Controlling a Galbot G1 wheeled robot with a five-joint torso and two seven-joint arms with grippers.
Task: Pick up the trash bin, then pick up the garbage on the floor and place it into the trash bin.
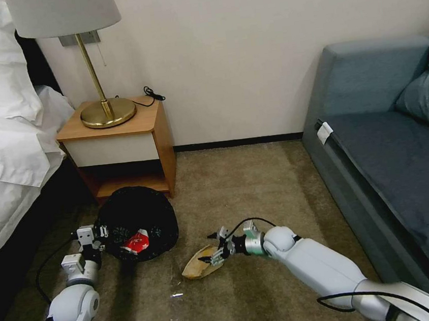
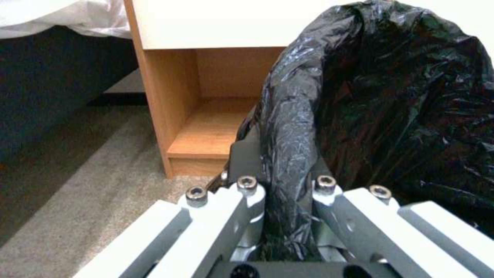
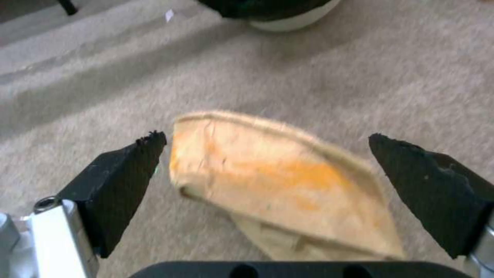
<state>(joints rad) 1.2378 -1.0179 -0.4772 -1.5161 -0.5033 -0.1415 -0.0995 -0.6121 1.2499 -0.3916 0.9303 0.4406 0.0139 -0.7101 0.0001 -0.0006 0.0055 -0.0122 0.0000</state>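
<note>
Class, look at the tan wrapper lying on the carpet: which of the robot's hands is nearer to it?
Right. The right hand is open with its fingers either side of the wrapper; the left hand is off to the side, clamped on the trash bin's rim.

A: What kind of place is this?

B: A bedroom, maybe in a hotel. I see a bed with white pillows and sheets (image 1: 1, 126), a wooden nightstand (image 1: 121, 145) carrying a brass lamp with a white shade (image 1: 94, 66), a grey-blue fabric sofa (image 1: 392, 152) and tan short-pile carpet (image 1: 248, 187).
</note>
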